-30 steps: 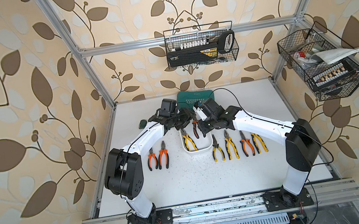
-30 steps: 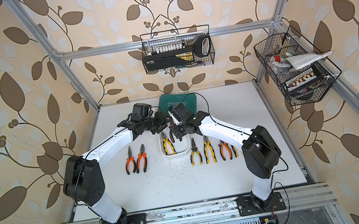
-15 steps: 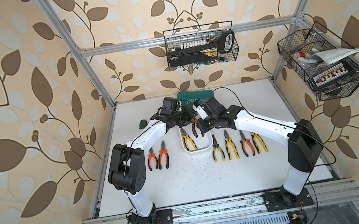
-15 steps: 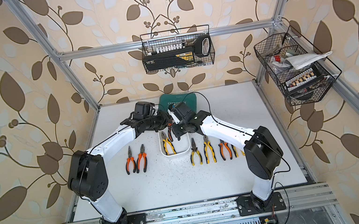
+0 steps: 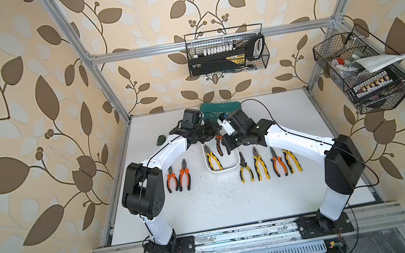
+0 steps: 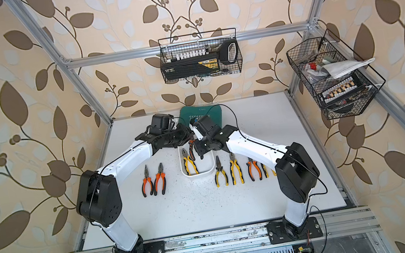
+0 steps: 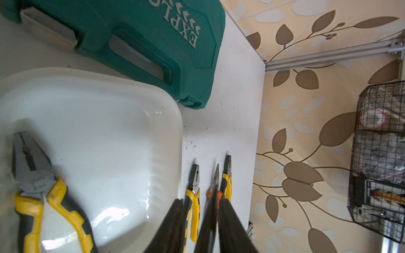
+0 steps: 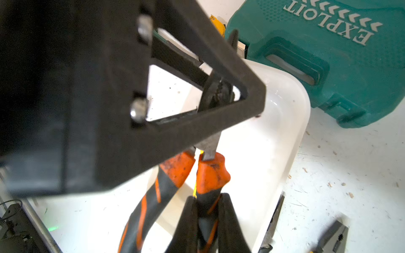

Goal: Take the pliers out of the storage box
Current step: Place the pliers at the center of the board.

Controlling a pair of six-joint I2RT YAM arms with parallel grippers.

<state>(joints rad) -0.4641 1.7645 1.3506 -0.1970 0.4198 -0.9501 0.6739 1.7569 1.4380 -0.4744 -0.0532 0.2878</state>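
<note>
Orange-and-black pliers (image 5: 218, 145) (image 8: 210, 173) hang over the white storage box (image 5: 224, 169) (image 7: 175, 114). My right gripper (image 8: 207, 197) (image 5: 226, 144) is shut on one of their handles. My left gripper (image 7: 201, 200) (image 5: 212, 131) has its fingers narrowly apart around the pliers' dark metal head (image 7: 210, 219). The head lies against one finger, and a slit shows beside the other. Whether the head is clamped I cannot tell. Yellow-and-black pliers (image 5: 212, 159) (image 7: 43, 197) lie flat inside the box.
Two orange pliers (image 5: 178, 178) lie on the table left of the box, and several more (image 5: 260, 163) lie in a row to its right. The teal EXPLOIT case (image 5: 221, 110) stands just behind the box. Wire baskets (image 5: 226, 56) (image 5: 365, 77) hang on the walls.
My left gripper has come in to the head of the held pliers and drawn its fingers close together. My right gripper has stayed shut on the handle, over the box.
</note>
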